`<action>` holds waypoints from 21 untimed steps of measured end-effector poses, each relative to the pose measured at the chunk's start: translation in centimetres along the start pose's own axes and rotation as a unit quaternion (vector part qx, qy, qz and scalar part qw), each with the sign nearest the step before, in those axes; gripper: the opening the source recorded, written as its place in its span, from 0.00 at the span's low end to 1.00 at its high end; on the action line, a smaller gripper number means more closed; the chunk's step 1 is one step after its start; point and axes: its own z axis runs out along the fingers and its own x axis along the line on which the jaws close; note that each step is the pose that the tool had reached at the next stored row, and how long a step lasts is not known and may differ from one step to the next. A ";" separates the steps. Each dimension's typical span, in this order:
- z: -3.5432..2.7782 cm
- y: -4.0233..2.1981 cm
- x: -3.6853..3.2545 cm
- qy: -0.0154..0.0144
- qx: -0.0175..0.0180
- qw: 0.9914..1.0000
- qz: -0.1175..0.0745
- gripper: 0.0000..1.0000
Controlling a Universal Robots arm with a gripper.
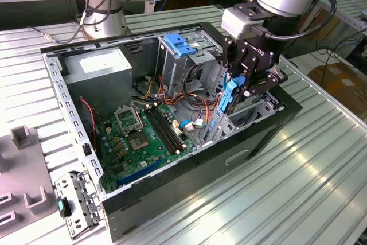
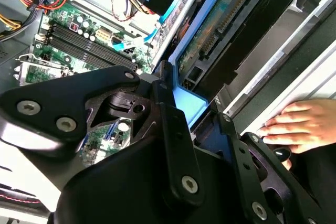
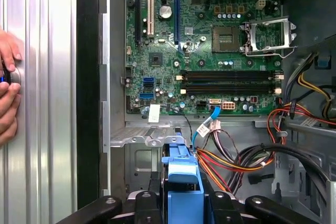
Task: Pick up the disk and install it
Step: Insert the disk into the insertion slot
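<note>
My jaws are clamped on the disk (image 1: 230,97), held on edge between them, its long axis pointing down into the drive bay (image 1: 256,109) of the case (image 1: 269,133) directly beneath.

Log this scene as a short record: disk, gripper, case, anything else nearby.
disk: on edge, blue rail showing, lower end inside the case at the exterior view's right
gripper: shut on the disk, above the case
case: open, lying on the table, motherboard exposed
hand: on the table beside the case, in the second wrist view
</note>
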 end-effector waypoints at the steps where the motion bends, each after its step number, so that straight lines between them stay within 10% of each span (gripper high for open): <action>1: 0.00 0.00 0.00 0.000 0.000 1.000 0.000 0.37; 11: 0.00 0.00 0.00 0.000 0.000 1.000 0.000 0.45; 21: 0.00 0.00 0.00 0.000 0.000 1.000 0.000 0.11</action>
